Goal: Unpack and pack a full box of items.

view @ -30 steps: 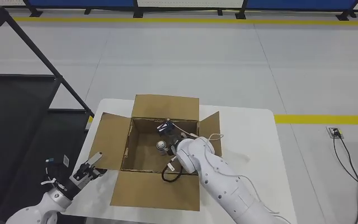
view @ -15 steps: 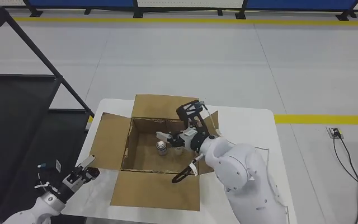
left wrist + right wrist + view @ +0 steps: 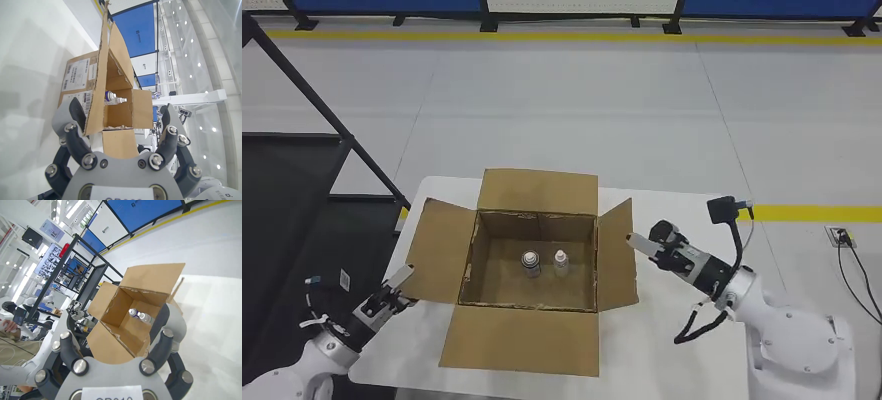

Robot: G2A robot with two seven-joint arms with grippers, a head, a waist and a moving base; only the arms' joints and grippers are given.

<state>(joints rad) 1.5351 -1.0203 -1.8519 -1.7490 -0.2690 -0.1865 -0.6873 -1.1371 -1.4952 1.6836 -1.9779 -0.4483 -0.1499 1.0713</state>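
A white table (image 3: 682,215) on grey, yellow-lined floor (image 3: 542,100) carries the open box (image 3: 537,188); left pincer (image 3: 394,289) at its 8 o'clock, right pincer (image 3: 644,244) at 3 o'clock, both spread wide.

Right gripper (image 3: 647,238) withdrawn from box (image 3: 538,188); white bottle (image 3: 560,262) now beside can (image 3: 530,262).

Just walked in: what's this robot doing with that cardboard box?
A two-armed robot is working at an open cardboard box on a white table. A spray can and a white bottle stand upright side by side inside it. Neither arm holds anything: the right gripper is open just off the box's right flap, and the left gripper is open by the outer edge of the left flap.
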